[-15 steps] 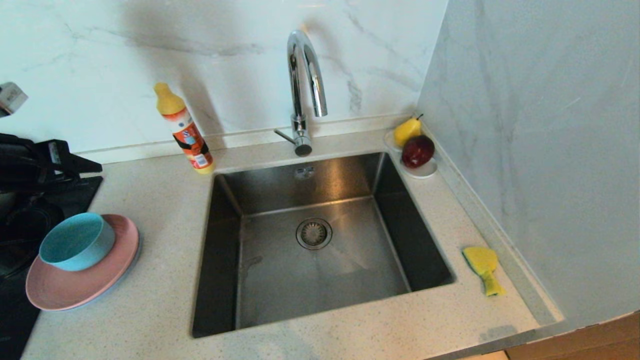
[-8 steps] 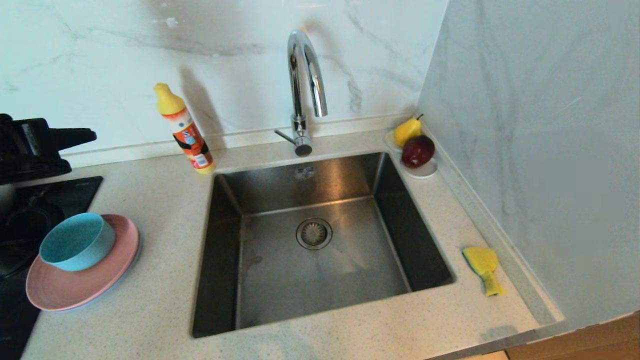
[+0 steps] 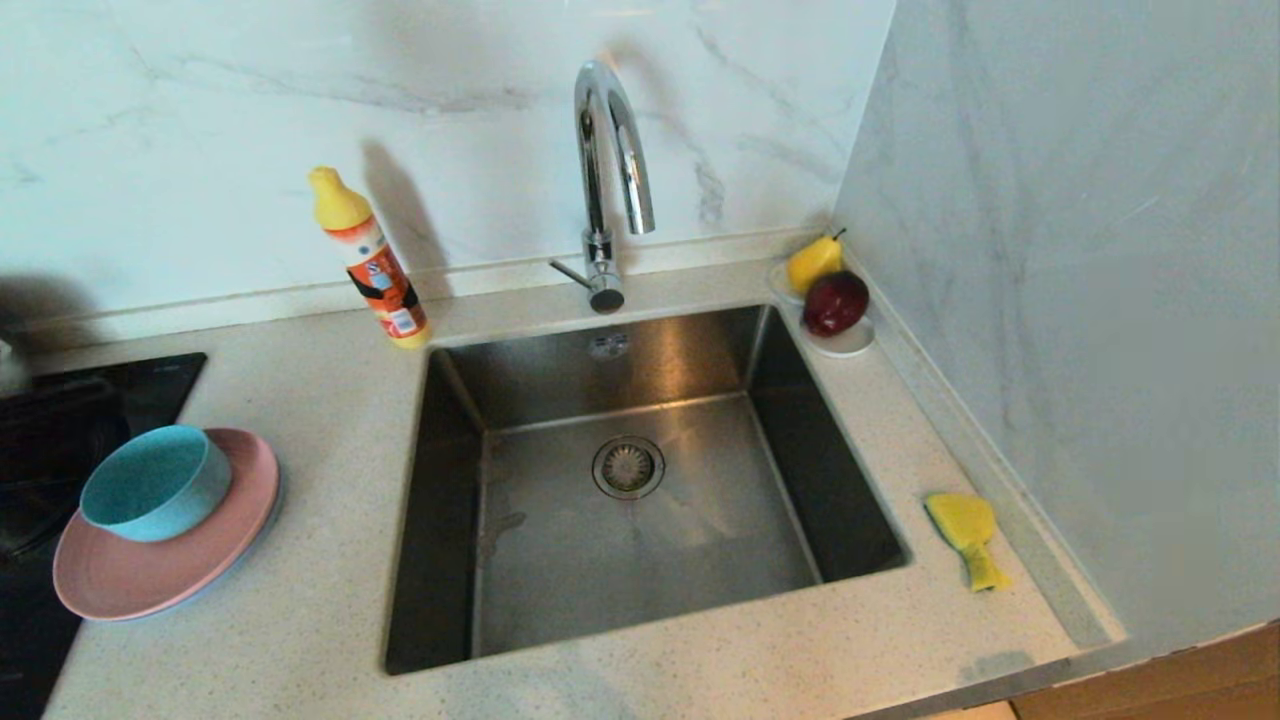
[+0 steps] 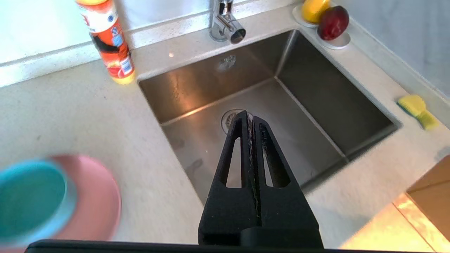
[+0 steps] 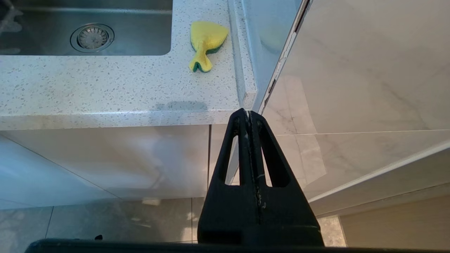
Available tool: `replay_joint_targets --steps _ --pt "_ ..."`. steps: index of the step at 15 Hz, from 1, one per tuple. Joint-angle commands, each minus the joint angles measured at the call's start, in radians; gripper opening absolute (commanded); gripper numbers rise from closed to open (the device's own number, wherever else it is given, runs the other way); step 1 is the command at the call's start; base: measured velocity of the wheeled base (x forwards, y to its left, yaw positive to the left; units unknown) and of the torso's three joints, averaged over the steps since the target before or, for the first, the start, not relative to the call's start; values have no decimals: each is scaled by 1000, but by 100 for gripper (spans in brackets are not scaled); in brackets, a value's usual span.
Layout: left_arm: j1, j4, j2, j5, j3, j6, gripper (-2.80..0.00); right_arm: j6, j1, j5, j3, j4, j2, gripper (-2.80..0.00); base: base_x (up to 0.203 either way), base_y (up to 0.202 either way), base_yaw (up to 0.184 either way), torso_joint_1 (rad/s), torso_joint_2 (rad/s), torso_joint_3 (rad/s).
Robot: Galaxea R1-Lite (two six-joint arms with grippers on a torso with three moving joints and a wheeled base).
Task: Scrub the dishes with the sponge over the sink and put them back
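A teal bowl (image 3: 155, 482) sits on a pink plate (image 3: 200, 565) on the counter left of the sink (image 3: 630, 490). A thin light-blue plate rim (image 3: 275, 505) shows under the pink one. The yellow sponge (image 3: 965, 535) with its green layer lies on the counter right of the sink, near the wall. My left gripper (image 4: 249, 114) is shut and empty, held high over the counter. In its view the bowl (image 4: 31, 200) and the sink drain (image 4: 230, 117) lie below it. My right gripper (image 5: 248, 112) is shut and empty, parked below the counter's front edge, with the sponge (image 5: 205, 42) beyond it.
An orange bottle with a yellow cap (image 3: 370, 265) stands behind the sink's left corner. The chrome tap (image 3: 610, 180) arches over the basin. Two white saucers, one with a pear and one with a red fruit, sit at the back right. A black hob (image 3: 60, 440) lies at the far left.
My left arm, raised at the head view's left edge before, has pulled back out of that view. The dishes and the sponge have not moved.
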Motion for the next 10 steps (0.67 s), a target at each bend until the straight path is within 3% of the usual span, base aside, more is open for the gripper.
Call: replay_joint_targets --steps 1,5,8,10 --pt "1 37 -201 47 85 -2 -280 -1 0 0 0 0 -2 -280 0 0 0 0 0 0" --pt "0 100 -389 218 236 -2 -280 -1 0 0 0 0 -2 -280 0 0 0 0 0 0" --pt "-120 173 -564 402 331 2 -280 -1 0 0 0 0 0 -280 0 0 0 0 0 0" --pt "-163 204 -668 455 419 3 -280 -1 0 0 0 0 -2 -280 0 0 0 0 0 0"
